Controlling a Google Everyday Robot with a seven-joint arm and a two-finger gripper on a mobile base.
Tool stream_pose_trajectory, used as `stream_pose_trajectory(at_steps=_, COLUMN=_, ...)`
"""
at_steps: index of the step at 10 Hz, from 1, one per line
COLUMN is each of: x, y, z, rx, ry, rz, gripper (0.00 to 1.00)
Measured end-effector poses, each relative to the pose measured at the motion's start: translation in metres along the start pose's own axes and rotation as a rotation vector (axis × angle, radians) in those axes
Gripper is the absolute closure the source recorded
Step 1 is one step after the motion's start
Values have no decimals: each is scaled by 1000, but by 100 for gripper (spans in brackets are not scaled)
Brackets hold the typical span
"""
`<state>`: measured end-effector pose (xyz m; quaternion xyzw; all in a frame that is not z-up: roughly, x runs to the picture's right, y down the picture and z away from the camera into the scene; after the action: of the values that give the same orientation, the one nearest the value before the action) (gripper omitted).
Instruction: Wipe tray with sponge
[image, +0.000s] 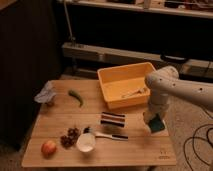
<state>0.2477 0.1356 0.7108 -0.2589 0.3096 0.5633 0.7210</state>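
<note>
Tray (116, 82) looks not yet wiped: the sponge (157, 125) is outside it, just beside its front right corner, held in the gripper (155, 119) above the table.

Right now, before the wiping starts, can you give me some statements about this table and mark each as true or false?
1. The sponge lies inside the tray. False: it is held above the table, outside the tray.
2. The gripper is at the sponge, near the table's edge on the picture's right. True.
3. An apple lies near the table's front left corner. True.
4. The tray holds nothing. False: a pale utensil lies in it.
</note>
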Motion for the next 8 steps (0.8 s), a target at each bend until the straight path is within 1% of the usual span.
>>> stream_pose_trajectory(at_steps=2, x=3, y=21, z=-46, rx=60, ry=-1, rz=-38, gripper=100)
stream_pose_trajectory(at_steps=3, x=6, y=30, z=-63, rx=89, ry=0, rz=-55, gripper=100)
stream_pose_trajectory(at_steps=4, x=16, y=42, z=-90, rx=136, ry=4, rz=-77, gripper=100)
stream_pose_trajectory(at_steps=6, x=26, y=56, z=-116, rx=177, ry=4, rz=-102, gripper=100)
stream_pose_trajectory(at_steps=7, x=28, y=66, z=-129, rx=199, ry=-1, rz=-118, gripper=100)
stream_pose_trajectory(at_steps=8, x=24, y=73, z=-141, rx=215, ry=-8, rz=-129, gripper=100)
